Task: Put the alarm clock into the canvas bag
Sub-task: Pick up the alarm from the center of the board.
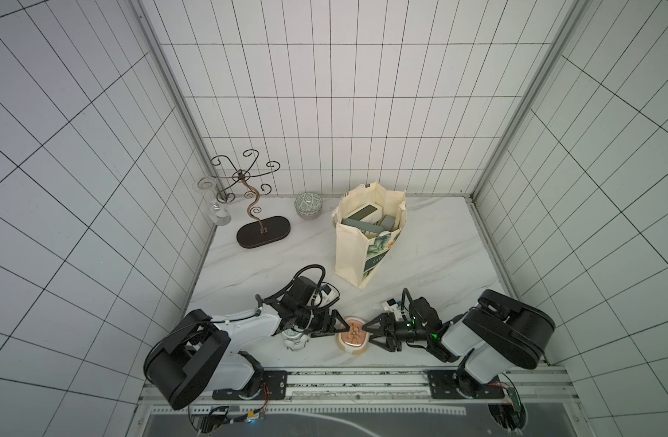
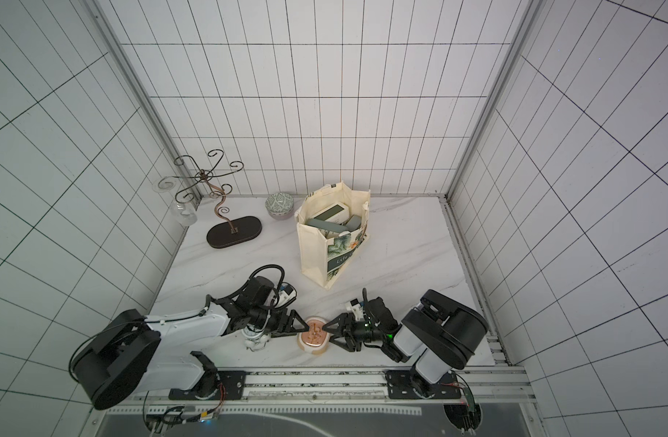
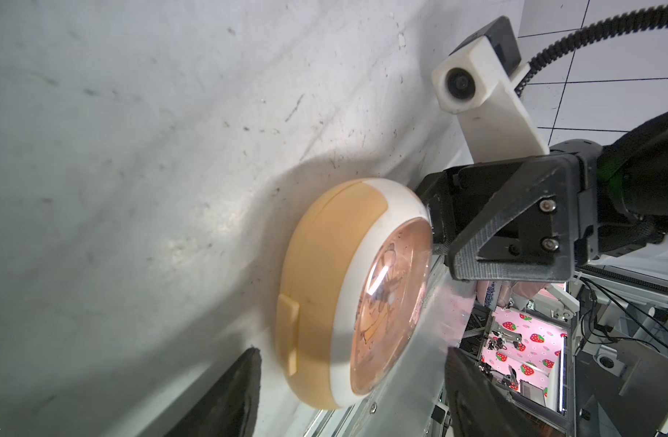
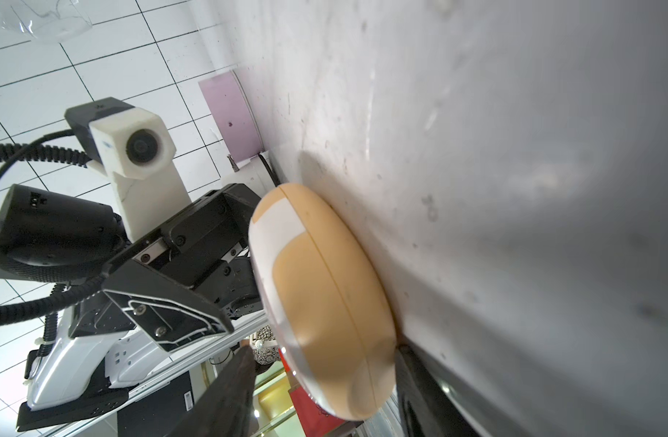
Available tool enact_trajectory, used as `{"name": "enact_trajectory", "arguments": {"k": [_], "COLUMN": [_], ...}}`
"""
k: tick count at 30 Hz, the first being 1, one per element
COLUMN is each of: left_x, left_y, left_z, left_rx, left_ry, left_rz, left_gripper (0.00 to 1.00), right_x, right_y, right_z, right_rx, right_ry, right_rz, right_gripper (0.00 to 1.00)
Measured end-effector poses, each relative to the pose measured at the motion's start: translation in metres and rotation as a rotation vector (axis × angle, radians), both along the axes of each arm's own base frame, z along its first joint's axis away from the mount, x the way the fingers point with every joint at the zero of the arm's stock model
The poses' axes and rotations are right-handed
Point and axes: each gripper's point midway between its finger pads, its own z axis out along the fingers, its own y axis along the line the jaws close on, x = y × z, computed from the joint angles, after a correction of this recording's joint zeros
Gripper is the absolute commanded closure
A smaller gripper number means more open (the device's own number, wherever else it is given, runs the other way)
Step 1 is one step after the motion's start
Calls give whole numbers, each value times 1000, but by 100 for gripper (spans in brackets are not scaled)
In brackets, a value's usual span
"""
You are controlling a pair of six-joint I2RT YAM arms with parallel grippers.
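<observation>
Marble tabletop (image 1: 438,265) | alarm clock (image 1: 353,338) | left end effector (image 3: 351,350), right end effector (image 4: 324,349) wide astride it | canvas bag (image 1: 349,249): top views only

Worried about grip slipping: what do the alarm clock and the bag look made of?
The alarm clock: smooth tan and white shell, likely plastic, with a glossy clear domed face showing a glare streak. The bag: cream matte cloth, creased and sagging, probably canvas.
</observation>
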Motion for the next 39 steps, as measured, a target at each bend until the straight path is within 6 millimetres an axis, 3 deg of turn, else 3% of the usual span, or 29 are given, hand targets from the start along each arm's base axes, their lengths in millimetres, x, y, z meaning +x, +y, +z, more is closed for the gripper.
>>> {"name": "enact_trajectory", "arguments": {"k": [29, 39], "left_x": [14, 20], "left_y": [-10, -15], "left_z": [3, 10], "left_rx": [-62, -95], "left_ry": [2, -9], "left_rz": [66, 87], "left_gripper": [28, 41], "right_x": [38, 45], "right_y": [21, 21], "right_z": [8, 7], "right_rx": [62, 65], "right_ry": [-47, -47], "right_rz": [-123, -143], "right_gripper": [45, 46]}}
